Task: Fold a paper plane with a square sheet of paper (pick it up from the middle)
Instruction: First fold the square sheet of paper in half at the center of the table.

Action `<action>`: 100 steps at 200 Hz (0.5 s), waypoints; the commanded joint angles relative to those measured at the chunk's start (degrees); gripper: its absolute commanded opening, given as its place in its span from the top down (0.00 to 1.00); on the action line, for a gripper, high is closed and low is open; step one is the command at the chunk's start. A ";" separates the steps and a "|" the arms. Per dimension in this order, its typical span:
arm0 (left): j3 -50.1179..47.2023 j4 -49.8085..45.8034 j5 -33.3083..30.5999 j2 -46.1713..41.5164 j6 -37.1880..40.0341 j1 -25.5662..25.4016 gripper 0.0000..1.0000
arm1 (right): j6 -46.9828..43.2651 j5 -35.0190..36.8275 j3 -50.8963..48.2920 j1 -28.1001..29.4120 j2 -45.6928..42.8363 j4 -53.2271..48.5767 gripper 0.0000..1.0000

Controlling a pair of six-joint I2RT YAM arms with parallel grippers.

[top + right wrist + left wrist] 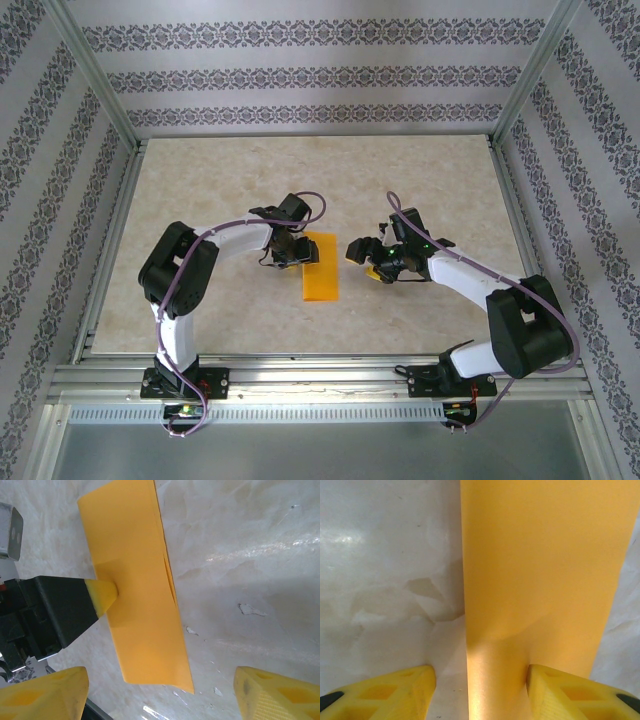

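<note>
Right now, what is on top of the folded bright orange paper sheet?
One yellow fingertip of the left hand rests on the orange paper sheet, nothing else. The marbled beige tabletop directly beneath it is covered.

No text, label, brand, number or sign can be read anywhere in these views.
</note>
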 commanded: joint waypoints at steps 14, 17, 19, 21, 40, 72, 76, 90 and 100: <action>-0.47 -4.13 -7.26 3.85 -0.17 -0.07 0.45 | 0.32 0.30 1.10 0.78 -0.03 -0.57 0.22; -0.51 -4.09 -7.25 3.87 -0.36 -0.03 0.45 | 0.28 0.30 1.10 0.78 -0.09 -0.63 0.22; -0.58 -4.03 -7.23 3.87 -0.46 -0.03 0.45 | 0.27 0.30 1.10 0.78 -0.14 -0.64 0.22; -0.57 -3.89 -7.16 3.87 -0.58 -0.05 0.45 | 0.21 0.35 1.08 0.78 -0.08 -0.70 0.22; -0.75 -3.77 -7.25 3.91 -0.94 -0.03 0.45 | 0.11 0.39 1.08 0.78 -0.30 -0.94 0.22; -2.22 -2.00 -6.80 2.97 -1.55 0.06 0.48 | 0.45 0.58 0.64 0.78 -0.21 -0.44 0.22; -2.25 -1.93 -6.90 2.83 -1.71 0.06 0.49 | 0.46 0.42 0.73 0.78 -0.10 -0.46 0.22; -2.49 -1.47 -6.99 2.57 -2.09 0.06 0.50 | 0.38 0.05 1.06 0.78 0.06 -0.67 0.21; -2.68 -1.06 -6.99 2.44 -2.52 0.06 0.52 | 0.42 0.13 1.10 0.78 0.06 -0.77 0.21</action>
